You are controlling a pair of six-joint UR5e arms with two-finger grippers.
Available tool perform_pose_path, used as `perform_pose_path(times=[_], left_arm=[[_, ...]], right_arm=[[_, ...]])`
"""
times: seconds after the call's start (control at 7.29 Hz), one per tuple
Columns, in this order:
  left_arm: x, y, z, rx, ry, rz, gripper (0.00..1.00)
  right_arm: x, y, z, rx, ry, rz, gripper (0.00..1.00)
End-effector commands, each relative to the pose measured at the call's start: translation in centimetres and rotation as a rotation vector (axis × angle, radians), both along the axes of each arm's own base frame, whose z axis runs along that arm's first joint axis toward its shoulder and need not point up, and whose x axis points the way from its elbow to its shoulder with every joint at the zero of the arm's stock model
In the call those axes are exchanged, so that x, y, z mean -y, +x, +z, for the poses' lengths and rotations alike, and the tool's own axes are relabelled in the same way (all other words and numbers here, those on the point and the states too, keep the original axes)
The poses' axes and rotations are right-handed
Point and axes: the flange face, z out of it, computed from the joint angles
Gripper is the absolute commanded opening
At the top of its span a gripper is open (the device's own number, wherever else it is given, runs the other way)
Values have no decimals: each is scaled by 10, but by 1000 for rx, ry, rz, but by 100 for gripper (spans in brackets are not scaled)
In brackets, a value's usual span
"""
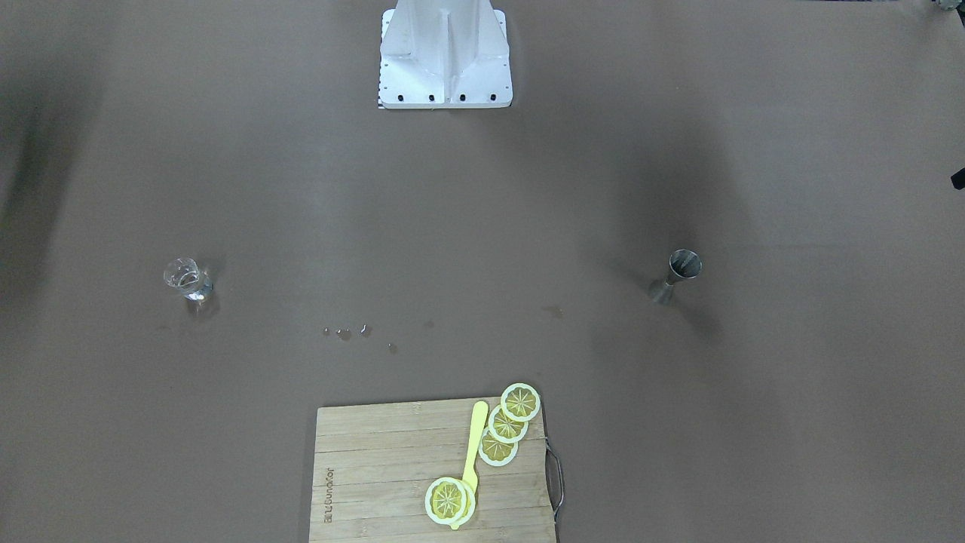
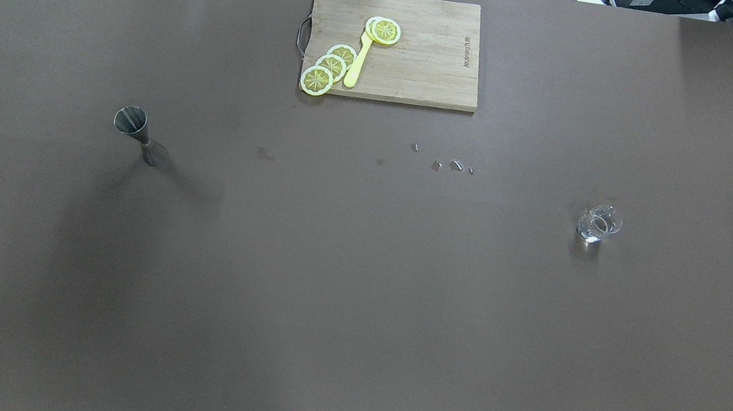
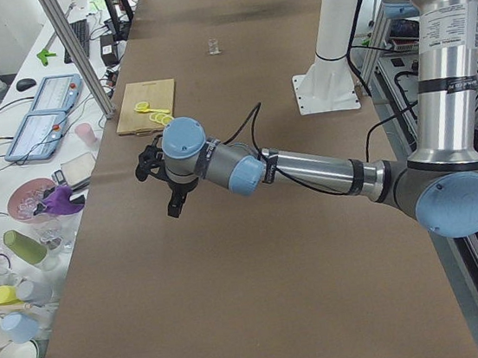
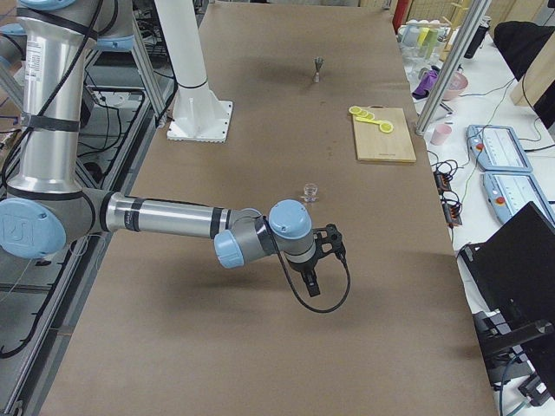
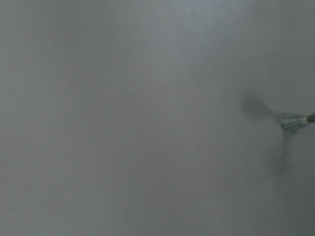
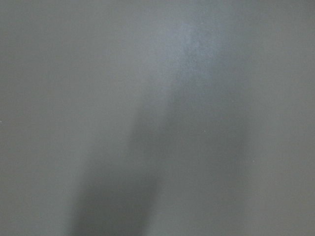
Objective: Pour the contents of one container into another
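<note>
- On the left half of the desk (image 2: 352,304), seen from overhead, we find a metal measuring cup (image 2: 140,134) standing upright.
- At the far edge, in the middle, lies a wooden cutting board (image 2: 422,63) with lemon slices (image 2: 330,66) and a yellow utensil (image 2: 357,64).
- Near it, a few drops (image 2: 456,166) dot the desk.
- Further right stands a small clear glass (image 2: 598,224), well apart from the cup.
- Our left arm (image 3: 307,166) and right arm (image 4: 173,217) hang above the desk; the left jaws and right jaws are apart.

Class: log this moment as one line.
jigger: upright | glass: upright | left gripper: off jigger | right gripper: off glass | pour: unstarted
</note>
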Motion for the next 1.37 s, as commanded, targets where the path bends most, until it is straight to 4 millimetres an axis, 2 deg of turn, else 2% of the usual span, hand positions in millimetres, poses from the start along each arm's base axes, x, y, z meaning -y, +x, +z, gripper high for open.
perform_pose_path(times=[0.0,0.27,0.41,0.55,0.69,0.82,0.96,1.1,1.23], left_arm=[[17,17,-25,29,69,-23,97],[18,33,-38,29,119,-14,97],[19,53,-49,34,148,-50,97],[18,79,-56,26,166,-72,97],[9,104,-79,14,187,-131,97],[-3,139,-103,-9,208,-174,97],[-15,176,-120,-42,247,-209,97],[-27,218,-127,-70,273,-267,97],[-38,250,-130,-66,300,-315,97]], right_arm=[[7,-17,-9,30,67,-42,100],[10,-33,-28,97,124,-99,100],[7,-37,-41,157,157,-128,100],[5,-39,-62,183,195,-145,100],[3,-51,-91,207,236,-180,100],[1,-69,-106,209,264,-219,100],[5,-101,-117,207,273,-269,100],[15,-129,-138,170,327,-291,100],[11,-150,-149,163,351,-323,100]])
